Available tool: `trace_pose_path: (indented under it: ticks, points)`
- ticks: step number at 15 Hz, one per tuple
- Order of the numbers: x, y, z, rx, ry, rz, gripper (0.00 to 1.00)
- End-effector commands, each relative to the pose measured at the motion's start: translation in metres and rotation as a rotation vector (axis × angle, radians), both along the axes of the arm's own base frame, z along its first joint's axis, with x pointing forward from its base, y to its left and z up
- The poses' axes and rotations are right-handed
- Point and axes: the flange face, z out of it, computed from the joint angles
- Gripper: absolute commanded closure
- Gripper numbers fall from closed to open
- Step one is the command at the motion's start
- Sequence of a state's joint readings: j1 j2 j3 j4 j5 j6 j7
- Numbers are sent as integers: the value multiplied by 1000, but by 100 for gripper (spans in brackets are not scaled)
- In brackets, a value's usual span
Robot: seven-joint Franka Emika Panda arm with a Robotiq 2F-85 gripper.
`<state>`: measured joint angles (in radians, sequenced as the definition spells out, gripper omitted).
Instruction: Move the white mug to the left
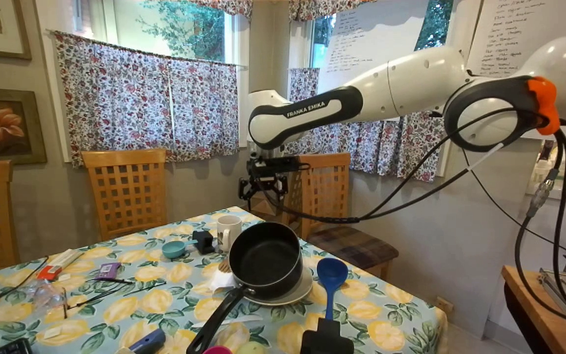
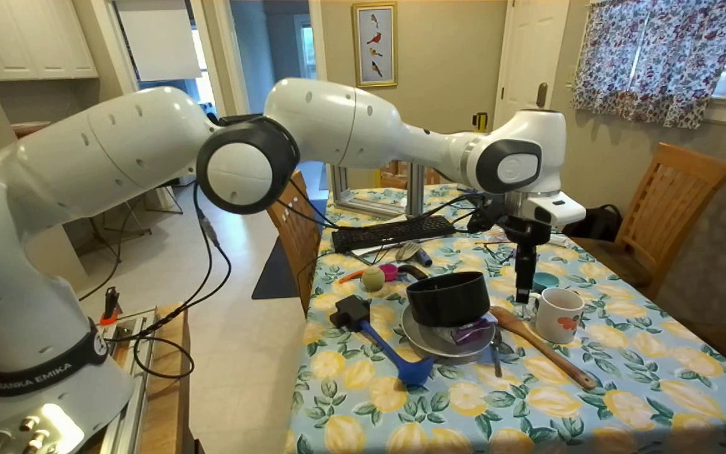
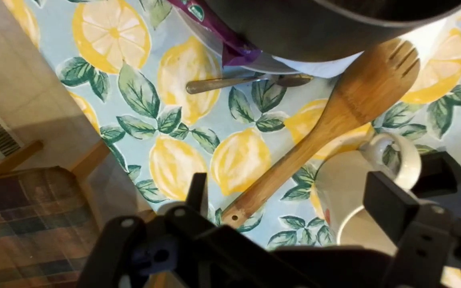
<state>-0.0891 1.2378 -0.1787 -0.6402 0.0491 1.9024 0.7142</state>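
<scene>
The white mug [image 1: 228, 230] stands upright on the lemon-print tablecloth, and it also shows in an exterior view [image 2: 559, 316], where a red-orange flower print is on its side. In the wrist view the mug [image 3: 340, 182] is at the lower right, its handle pointing up and right. My gripper [image 1: 266, 199] is open and empty above the table. In an exterior view its fingers [image 2: 522, 291] hang just beside the mug's handle side. In the wrist view the gripper [image 3: 292, 196] has its right finger in front of the mug, hiding part of its rim; the left finger is over the cloth.
A black pot [image 1: 266, 260] sits on a plate [image 2: 420, 334] beside the mug. A wooden fork [image 3: 314, 136] lies between pot and mug. A small black block [image 1: 203, 242] and a teal cup [image 1: 174, 249] are near the mug. A blue ladle [image 2: 394, 353] lies by the pot.
</scene>
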Motion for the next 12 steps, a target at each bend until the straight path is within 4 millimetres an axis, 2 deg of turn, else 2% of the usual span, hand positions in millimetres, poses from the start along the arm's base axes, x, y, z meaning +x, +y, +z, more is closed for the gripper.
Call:
trace_pose_path:
  ticks: [1,3,7,9,12]
  points:
    - [-2,1,-9,-8,29,-4,0]
    - [-5,2,-19,-11,63,-8,0]
    - [-5,0,-14,-14,61,-10,0]
    - [-4,0,-21,-24,73,167,0]
    - [-5,-6,-26,-35,108,329,0]
